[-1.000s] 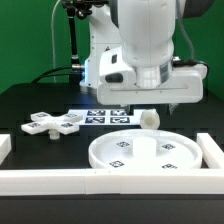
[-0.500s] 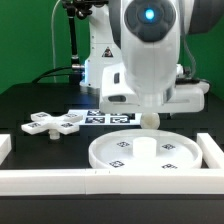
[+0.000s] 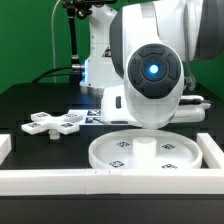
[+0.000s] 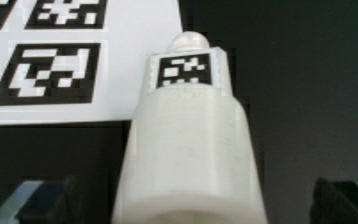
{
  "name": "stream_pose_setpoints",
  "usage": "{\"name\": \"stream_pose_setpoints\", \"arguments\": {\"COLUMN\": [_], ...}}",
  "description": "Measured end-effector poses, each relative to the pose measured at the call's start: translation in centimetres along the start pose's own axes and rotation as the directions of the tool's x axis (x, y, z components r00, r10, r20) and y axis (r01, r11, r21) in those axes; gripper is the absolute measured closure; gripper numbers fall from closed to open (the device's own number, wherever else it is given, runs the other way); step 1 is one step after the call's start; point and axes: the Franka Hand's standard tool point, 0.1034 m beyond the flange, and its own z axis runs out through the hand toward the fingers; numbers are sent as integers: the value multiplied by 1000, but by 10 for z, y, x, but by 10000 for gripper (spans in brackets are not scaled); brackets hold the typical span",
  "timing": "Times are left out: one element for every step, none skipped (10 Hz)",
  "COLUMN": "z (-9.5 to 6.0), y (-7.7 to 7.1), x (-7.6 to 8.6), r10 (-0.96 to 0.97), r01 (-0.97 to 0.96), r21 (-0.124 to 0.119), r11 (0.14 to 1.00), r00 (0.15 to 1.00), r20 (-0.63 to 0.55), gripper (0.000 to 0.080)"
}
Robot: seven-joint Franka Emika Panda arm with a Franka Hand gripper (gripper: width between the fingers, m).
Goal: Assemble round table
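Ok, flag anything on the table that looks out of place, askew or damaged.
Nothing stands out. The round disc sits flat, the cross-shaped base lies intact, and the leg looks undamaged beside the marker board.

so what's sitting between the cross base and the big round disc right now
Nothing. In the exterior view only bare black table separates the cross-shaped base from the round disc.
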Motion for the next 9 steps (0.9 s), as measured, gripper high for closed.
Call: {"name": "stream_pose_setpoints", "arguments": {"z": [4, 9, 12, 13, 14, 14, 14, 14, 13], "y": [3, 4, 3, 3, 3, 3, 2, 2, 1], "x": [1, 1, 2, 2, 2, 2, 2, 2, 2], "r10": [5, 8, 9, 8, 8, 7, 6, 3, -2], "r01": [-5, -8, -9, -8, -8, -7, -6, -3, 3], "r21": [0, 0, -2, -4, -4, -4, -6, -7, -7], "r11": [1000, 1000, 1000, 1000, 1000, 1000, 1000, 1000, 1000], "r00": [1000, 1000, 1000, 1000, 1000, 1000, 1000, 1000, 1000], "r20": [10, 20, 25, 26, 25, 25, 24, 24, 22], "gripper": [150, 150, 150, 150, 181, 317, 392, 392, 392]}}
